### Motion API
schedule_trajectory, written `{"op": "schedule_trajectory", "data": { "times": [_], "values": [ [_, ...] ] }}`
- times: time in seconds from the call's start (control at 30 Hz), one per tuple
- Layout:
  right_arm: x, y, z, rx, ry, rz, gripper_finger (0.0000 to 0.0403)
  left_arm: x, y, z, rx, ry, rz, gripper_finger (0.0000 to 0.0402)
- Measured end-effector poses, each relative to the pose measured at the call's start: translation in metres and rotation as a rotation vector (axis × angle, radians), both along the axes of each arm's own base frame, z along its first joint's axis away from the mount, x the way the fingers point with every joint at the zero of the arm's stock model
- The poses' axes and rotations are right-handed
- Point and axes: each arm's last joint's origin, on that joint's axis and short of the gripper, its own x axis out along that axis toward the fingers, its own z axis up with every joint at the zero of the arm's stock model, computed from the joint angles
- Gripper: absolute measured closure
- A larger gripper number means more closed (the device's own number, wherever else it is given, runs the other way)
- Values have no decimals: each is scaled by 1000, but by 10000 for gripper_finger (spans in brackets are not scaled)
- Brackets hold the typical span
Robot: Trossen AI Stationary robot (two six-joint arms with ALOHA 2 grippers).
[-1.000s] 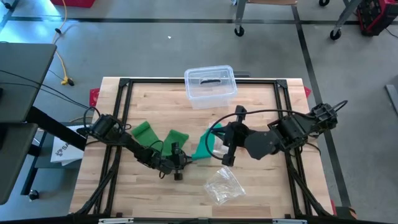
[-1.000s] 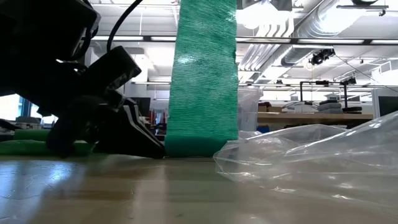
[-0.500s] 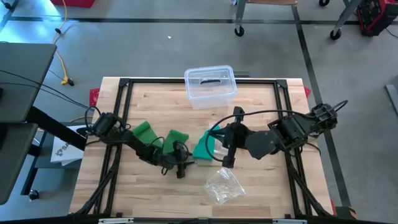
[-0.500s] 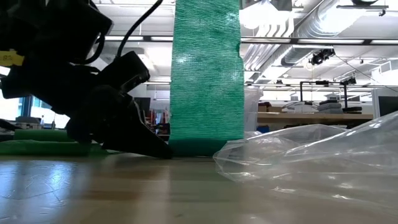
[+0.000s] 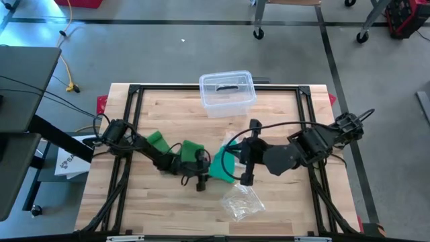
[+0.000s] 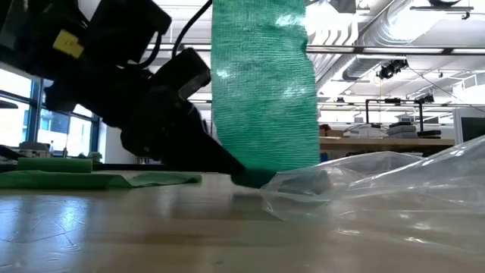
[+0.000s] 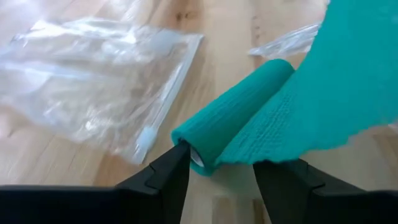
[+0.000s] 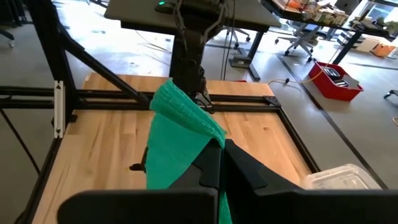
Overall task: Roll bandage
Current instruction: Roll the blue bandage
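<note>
A teal-green bandage (image 5: 225, 165) stands as a strip (image 6: 258, 83) from the table up to my right gripper (image 8: 217, 155), which is shut on its upper end. The bandage's lower end is a rolled part (image 7: 233, 109) lying on the wood. My left gripper (image 7: 221, 158) is low at the table, left of the roll (image 5: 201, 176). It is open, with the roll's near end between its fingertips. A clear plastic bag (image 5: 242, 200) lies just beyond the roll. My left gripper comes at the roll's near end (image 7: 194, 152) low and slanting down from the table's left, one finger on either side. One fingertip (image 7: 177, 158) stands right at that end; whether it touches, I cannot tell. My right gripper pinches the strip's upper end (image 8: 202, 134) between its two shut fingers, high above the table. The strip hangs down from there, fairly straight, with its rolled end on the wood.
Further green bandage pieces (image 5: 158, 141) (image 5: 190, 149) lie flat on the left half, under the left arm. A clear lidded box (image 5: 227, 91) stands at the far edge. A black frame (image 5: 134, 91) borders the wooden top.
My left gripper has moved toward the table's right edge, up to the bandage's rolled end. The strip's lower end has shifted a little right, against the plastic bag. My right gripper has kept the strip held up.
</note>
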Motion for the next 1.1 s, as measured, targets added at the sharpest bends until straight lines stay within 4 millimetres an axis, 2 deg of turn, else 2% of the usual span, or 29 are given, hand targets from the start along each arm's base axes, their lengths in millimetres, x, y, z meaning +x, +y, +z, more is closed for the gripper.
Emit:
{"op": "schedule_trajectory", "data": {
  "times": [0.3,0.57,0.9,1.1],
  "values": [
    [-2,4,0,-3,-3,10,403,16,4,-11,-47,34,-96,286],
    [-4,4,-2,-11,19,0,403,16,1,-9,-47,23,-113,390],
    [-22,-5,0,-21,42,-129,403,13,-6,-9,-33,41,-102,399],
    [-21,-39,-15,9,172,-316,403,4,-13,0,-60,125,-158,400]
  ]
}}
